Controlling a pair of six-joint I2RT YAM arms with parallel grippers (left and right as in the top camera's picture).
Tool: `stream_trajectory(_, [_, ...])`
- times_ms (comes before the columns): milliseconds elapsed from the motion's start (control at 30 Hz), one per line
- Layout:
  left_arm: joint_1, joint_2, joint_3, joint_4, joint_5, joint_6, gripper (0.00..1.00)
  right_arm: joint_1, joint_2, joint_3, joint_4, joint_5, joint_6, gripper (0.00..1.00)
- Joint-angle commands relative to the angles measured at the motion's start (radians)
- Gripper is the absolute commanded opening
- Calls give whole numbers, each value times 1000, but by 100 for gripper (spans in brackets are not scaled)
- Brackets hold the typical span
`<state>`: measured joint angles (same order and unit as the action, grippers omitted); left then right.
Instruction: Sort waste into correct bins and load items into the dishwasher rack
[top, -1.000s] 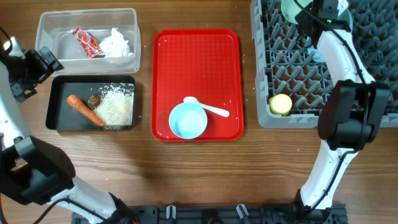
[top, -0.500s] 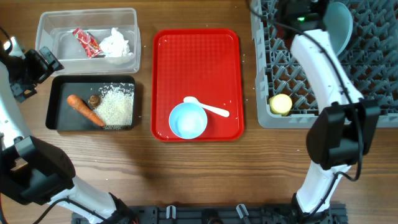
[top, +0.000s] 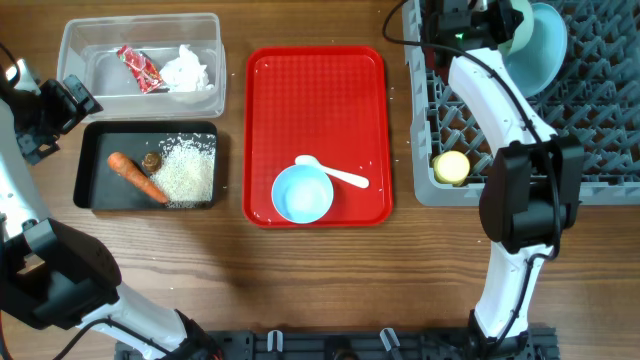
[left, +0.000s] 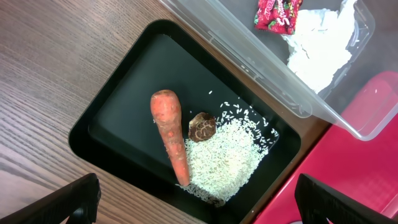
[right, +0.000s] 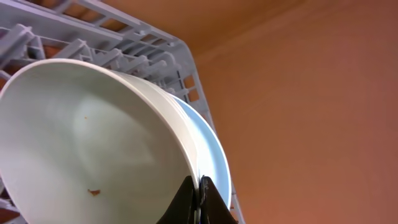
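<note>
My right gripper (right: 198, 200) is shut on the rim of the pale-green bowl (right: 93, 137), tilted on edge over the grey dishwasher rack (top: 600, 120). The light-blue plate (right: 214, 155) lies right behind the bowl. From overhead both show at the rack's far edge, the bowl (top: 515, 20) and the plate (top: 545, 50). A yellow cup (top: 451, 166) sits in the rack. My left gripper (left: 199, 202) is open and empty above the black tray (left: 118, 112), which holds the carrot (left: 171, 143), the brown morsel (left: 201, 126) and the rice (left: 230, 152).
The clear tub (top: 90, 50) holds the red wrapper (top: 140, 70) and the white tissue (top: 187, 70). The red serving tray (top: 318, 100) holds the light-blue bowl (top: 302, 194) and the white spoon (top: 335, 174). My right arm stretches across the rack's left side.
My right wrist has swung left along the rack's far edge. The bowl, once left of the gripper, now shows to its right with the plate. The left arm has not moved.
</note>
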<state>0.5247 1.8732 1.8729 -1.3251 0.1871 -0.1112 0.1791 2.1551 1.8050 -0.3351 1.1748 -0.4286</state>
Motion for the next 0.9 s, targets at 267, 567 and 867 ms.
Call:
stream_trajectory(267, [0, -27, 6, 0, 2, -2, 100, 35, 71, -21, -42, 23, -69, 4])
stream_trajectory(567, [0, -27, 6, 0, 2, -2, 100, 93, 71, -26, -77, 42, -69, 47])
stream_trajectory(867, [0, -27, 6, 0, 2, -2, 100, 175, 64, -26, -69, 61, -113, 94])
